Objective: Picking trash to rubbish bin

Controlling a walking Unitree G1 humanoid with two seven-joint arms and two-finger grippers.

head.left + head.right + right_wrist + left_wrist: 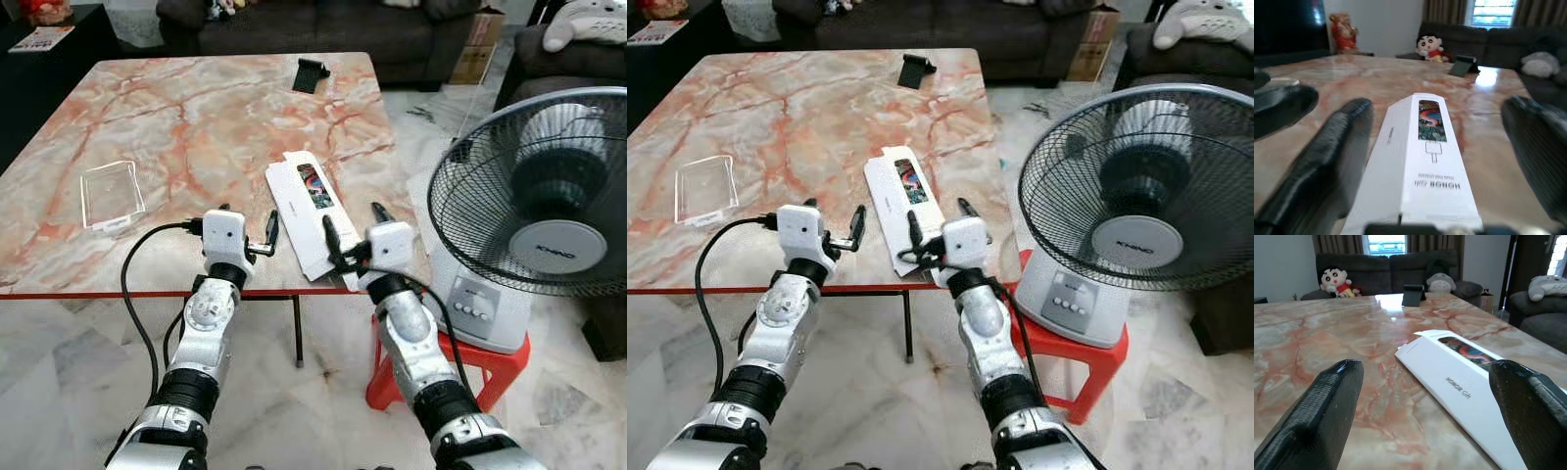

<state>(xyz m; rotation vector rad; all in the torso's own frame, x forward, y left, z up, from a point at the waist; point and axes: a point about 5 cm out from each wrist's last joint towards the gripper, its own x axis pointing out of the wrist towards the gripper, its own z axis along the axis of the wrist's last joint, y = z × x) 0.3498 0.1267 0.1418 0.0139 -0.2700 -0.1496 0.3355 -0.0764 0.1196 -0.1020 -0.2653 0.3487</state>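
The marble table (pixel 176 117) anchored the scene. Toward its left side, near the front edge, lay a clear plastic tray (pixel 112 194), flat and well apart from everything else. At the table's front edge, left of centre, the left gripper (pixel 247 228) hung with its two black fingers spread wide and nothing between them; its wrist view showed the white box (pixel 1464 382) lying just beyond one finger.

That flattened white box (pixel 309 215), the piece of trash, lay on the table's right half, its near end reaching the front edge and its printed window facing up. The right gripper (pixel 353 227) sat at that near end, fingers parted to either side of the box; whether a finger (pixel 1327 161) actually touched the cardboard was hard to judge through the blur of the wrist view. A small black stand (pixel 312 74) stood at the table's far side. Off the table's right edge, a fan (pixel 534 196) rested on a red stool (pixel 495 367).
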